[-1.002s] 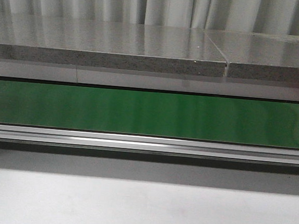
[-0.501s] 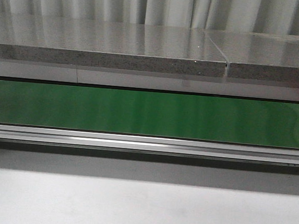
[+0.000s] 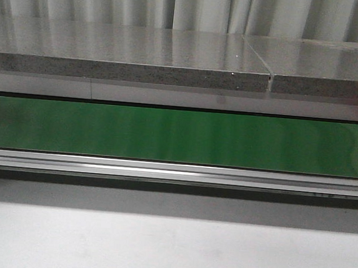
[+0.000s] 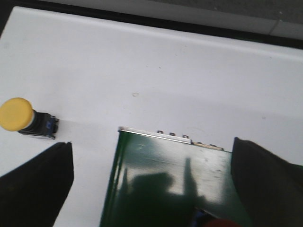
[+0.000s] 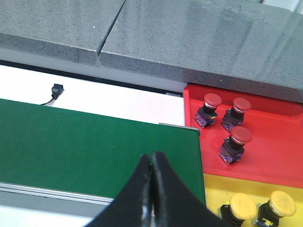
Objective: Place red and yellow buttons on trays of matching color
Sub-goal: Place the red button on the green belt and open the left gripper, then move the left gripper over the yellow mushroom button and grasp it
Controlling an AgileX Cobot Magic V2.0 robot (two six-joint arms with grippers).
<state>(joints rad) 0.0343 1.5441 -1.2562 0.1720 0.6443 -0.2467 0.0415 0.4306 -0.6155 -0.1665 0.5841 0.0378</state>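
In the left wrist view my left gripper [image 4: 151, 189] is open over the end of the green belt [image 4: 161, 170]. A yellow button [image 4: 16, 114] lies on its side on the white table, just outside one finger [image 4: 40, 182]. A red button cap [image 4: 221, 223] barely shows on the belt at the frame's edge. In the right wrist view my right gripper [image 5: 152, 160] is shut with nothing in it, above the belt [image 5: 85, 142]. Beside it the red tray [image 5: 279, 158] holds three red buttons [image 5: 240, 137]. The yellow tray [image 5: 215, 187] holds two yellow buttons [image 5: 242, 206].
The front view shows the green belt [image 3: 179, 135], its metal rail [image 3: 176, 171], grey stone slabs [image 3: 129, 54] behind and white table in front. A small black plug with a wire [image 5: 56, 90] lies behind the belt.
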